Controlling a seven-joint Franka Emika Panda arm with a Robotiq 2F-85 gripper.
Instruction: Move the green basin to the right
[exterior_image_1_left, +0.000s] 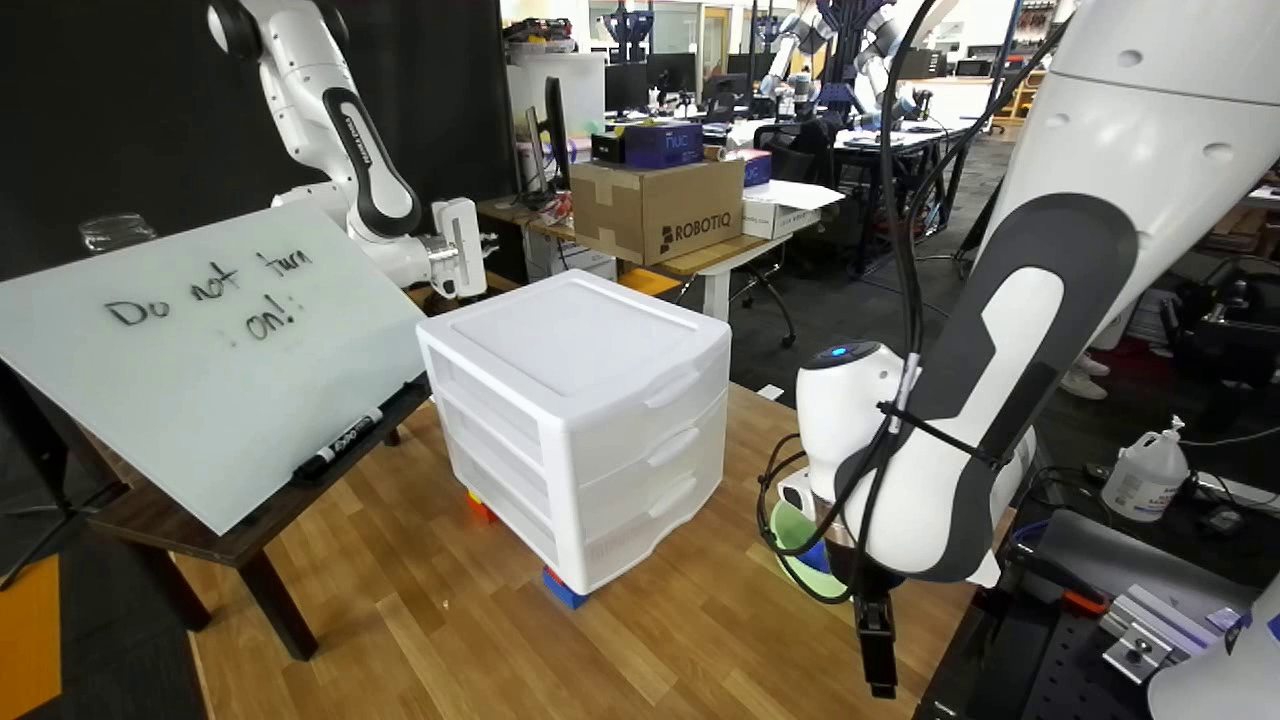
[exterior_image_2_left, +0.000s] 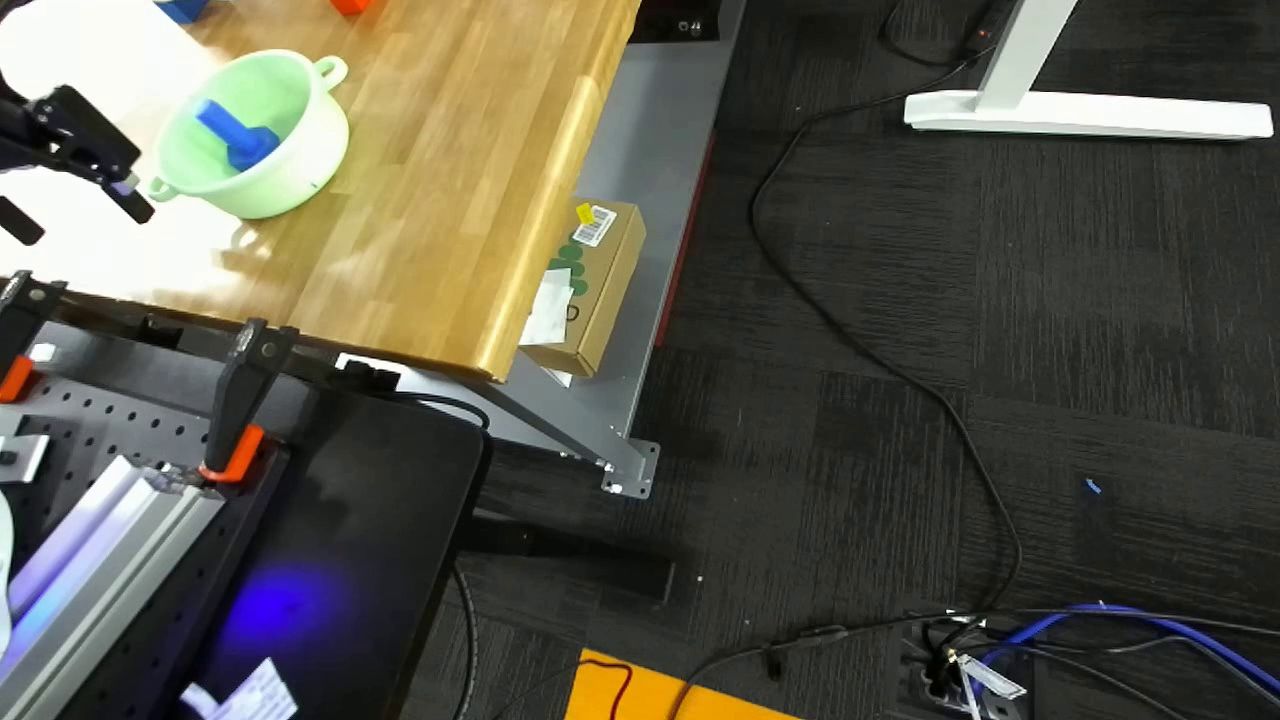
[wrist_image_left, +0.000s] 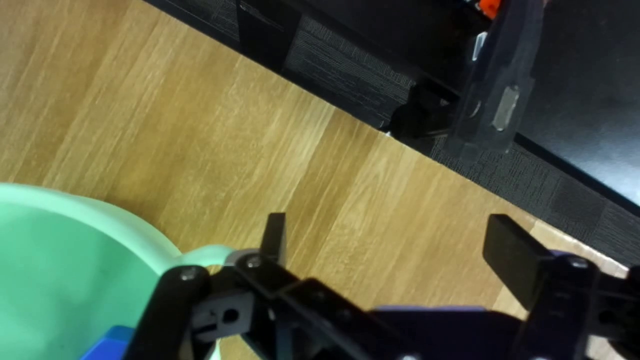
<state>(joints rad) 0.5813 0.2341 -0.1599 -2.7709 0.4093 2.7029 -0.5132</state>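
Green basin (exterior_image_2_left: 308, 168) on wooden table (exterior_image_2_left: 430, 180), blue object (exterior_image_2_left: 250, 146) inside.
Round, pale, two-handled, it sits just beside the gripper (wrist_image_left: 392, 242), jaws spread wide, holding nothing; a white drawer unit (exterior_image_1_left: 580, 430) stands to its left in an exterior view.

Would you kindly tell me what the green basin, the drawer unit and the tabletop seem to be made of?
The green basin: probably moulded plastic, satin, judging by its smooth, even colour and thick rounded rim.
The drawer unit: likely plastic, with a semi-gloss white frame and hazy, translucent-looking panels.
The tabletop: wood or wood-look laminate, the look leaves it open; glossy, with grained strips and bright glare.
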